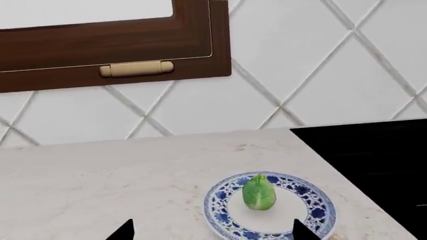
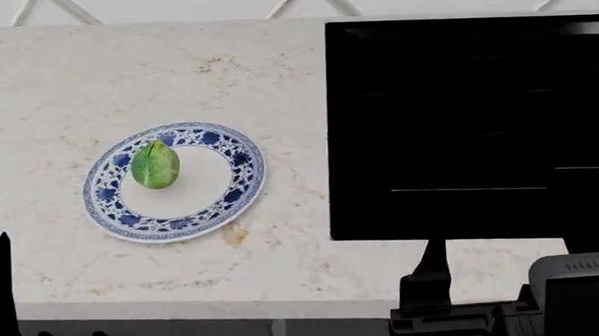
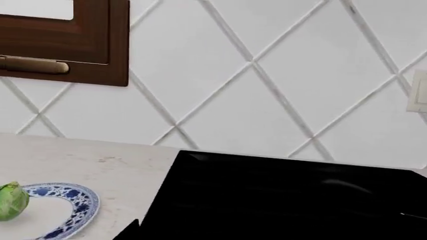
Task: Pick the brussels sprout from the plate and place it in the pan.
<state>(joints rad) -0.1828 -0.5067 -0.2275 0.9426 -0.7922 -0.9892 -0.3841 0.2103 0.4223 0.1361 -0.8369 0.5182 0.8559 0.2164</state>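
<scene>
Pre-grasp stage: brussels sprout (image 1: 259, 192) sits untouched on the plate (image 1: 319, 212); left gripper (image 1: 212, 231) spread wide short of it, right claw's state indeterminate; next, descend and close.

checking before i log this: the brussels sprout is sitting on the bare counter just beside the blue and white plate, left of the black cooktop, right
Not quite. The brussels sprout is on the plate itself, toward the side far from the cooktop, not on the bare counter. The head view shows this plainly. The rest holds: the plate sits left of the black cooktop.
</scene>
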